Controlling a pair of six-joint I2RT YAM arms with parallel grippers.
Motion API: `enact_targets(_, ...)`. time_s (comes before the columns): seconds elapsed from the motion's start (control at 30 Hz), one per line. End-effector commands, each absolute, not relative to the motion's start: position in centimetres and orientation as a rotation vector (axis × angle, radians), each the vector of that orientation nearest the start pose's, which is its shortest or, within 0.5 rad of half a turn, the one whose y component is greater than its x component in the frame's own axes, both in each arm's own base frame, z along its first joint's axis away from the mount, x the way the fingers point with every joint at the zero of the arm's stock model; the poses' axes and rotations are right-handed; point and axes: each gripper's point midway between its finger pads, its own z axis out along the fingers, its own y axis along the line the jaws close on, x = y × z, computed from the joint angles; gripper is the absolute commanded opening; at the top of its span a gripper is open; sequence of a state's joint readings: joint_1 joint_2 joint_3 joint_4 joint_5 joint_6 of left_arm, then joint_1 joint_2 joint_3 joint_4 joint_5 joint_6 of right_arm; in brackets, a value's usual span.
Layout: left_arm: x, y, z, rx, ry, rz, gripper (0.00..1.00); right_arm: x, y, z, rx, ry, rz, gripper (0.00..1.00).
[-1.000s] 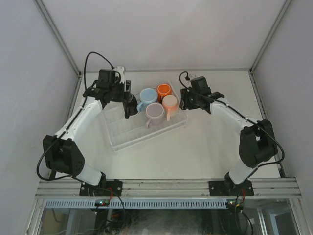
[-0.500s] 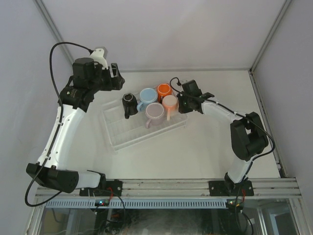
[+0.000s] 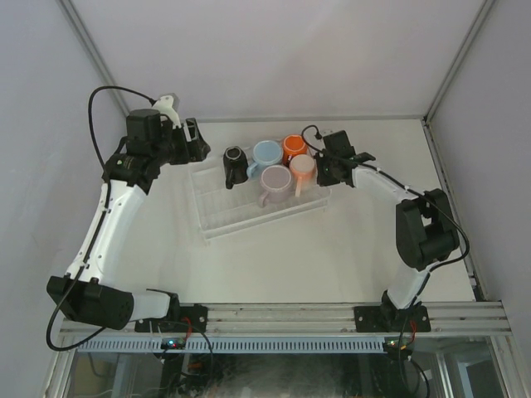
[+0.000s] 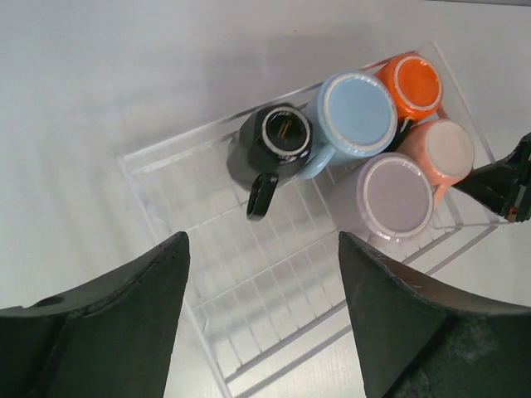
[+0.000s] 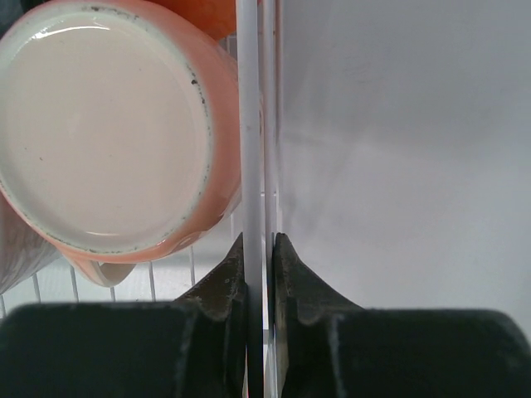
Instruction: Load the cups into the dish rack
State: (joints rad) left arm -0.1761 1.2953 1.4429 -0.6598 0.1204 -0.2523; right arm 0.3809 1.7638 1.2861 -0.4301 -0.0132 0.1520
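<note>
Sliding rightward, your dish rack is carrying five upturned mugs: black, light blue, orange, lilac, peach-pink. Your right pincer is clamping its wall; your left pincer is hovering apart.

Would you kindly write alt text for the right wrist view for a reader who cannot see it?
The right fingers are pinched shut on the clear side wall of the dish rack, which runs up mid-frame. Left of it, inside the rack, a peach-pink cup shows a round pale face; the white table lies right.
</note>
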Motion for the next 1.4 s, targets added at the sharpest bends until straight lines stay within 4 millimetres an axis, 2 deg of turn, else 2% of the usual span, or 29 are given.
enact_targets(0.0,36.6,-10.0,32.6,-0.005,2.038,-0.427,0.76,43.4,12.3,12.3,0.100,2.400,0.234,0.00)
enact_targets(0.2,36.7,-10.0,32.7,-0.007,2.037,-0.430,0.77,43.6,10.7,12.5,0.174,2.393,0.198,0.00)
enact_targets(0.33,36.6,-10.0,32.8,-0.004,2.036,-0.430,0.77,43.8,10.9,12.6,0.156,2.386,0.210,0.00)
enact_targets(0.4,36.5,-10.0,32.7,-0.004,2.039,-0.431,0.77,43.8,11.0,12.6,0.140,2.388,0.216,0.07)
enact_targets(0.53,36.4,-9.9,32.6,-0.006,2.037,-0.428,0.77,43.4,11.3,12.8,0.113,2.393,0.224,0.35)
enact_targets(0.6,36.3,-9.8,32.5,-0.008,2.032,-0.420,0.78,43.2,11.7,13.4,0.079,2.376,0.219,0.43)
enact_targets(0.73,36.0,-9.4,31.7,-0.021,2.016,-0.404,0.81,42.1,12.2,15.6,0.063,2.327,0.240,0.53)
enact_targets(0.8,35.6,-9.1,31.1,-0.037,2.014,-0.394,0.85,41.2,12.4,16.6,0.067,2.317,0.253,0.55)
enact_targets(0.87,35.2,-8.8,30.6,-0.051,2.004,-0.390,0.97,40.1,12.6,17.6,0.070,2.305,0.267,0.59)
enact_targets(0.9,34.9,-8.7,30.6,-0.060,1.995,-0.388,0.99,39.5,12.6,18.0,0.072,2.301,0.276,0.61)
enact_targets(1.0,34.3,-7.7,30.1,-0.119,1.988,-0.357,1.00,37.6,12.7,19.9,0.065,2.279,0.315,0.66)
enact_targets(1.1,33.9,-6.0,29.5,-0.208,1.997,-0.317,1.00,35.1,12.6,20.6,0.043,2.293,0.340,0.74)
enact_targets(1.13,33.8,-5.5,29.3,-0.228,2.007,-0.309,1.00,34.2,12.4,21.0,0.035,2.292,0.340,0.80)
enact_targets(1.17,33.6,-5.1,29.1,-0.247,2.017,-0.296,1.00,33.3,12.2,21.3,0.033,2.287,0.343,0.95)
enact_targets(1.2,33.5,-4.6,28.9,-0.255,2.025,-0.276,1.00,32.5,11.9,21.7,0.029,2.279,0.347,0.99)
enact_targets(1.3,32.7,-3.0,29.0,-0.281,2.000,-0.179,1.00,30.2,11.5,22.7,0.028,2.250,0.381,1.00)
enact_targets(1.37,32.1,-1.0,28.4,-0.346,1.989,-0.070,1.00,28.9,11.0,23.3,0.044,2.248,0.393,1.00)
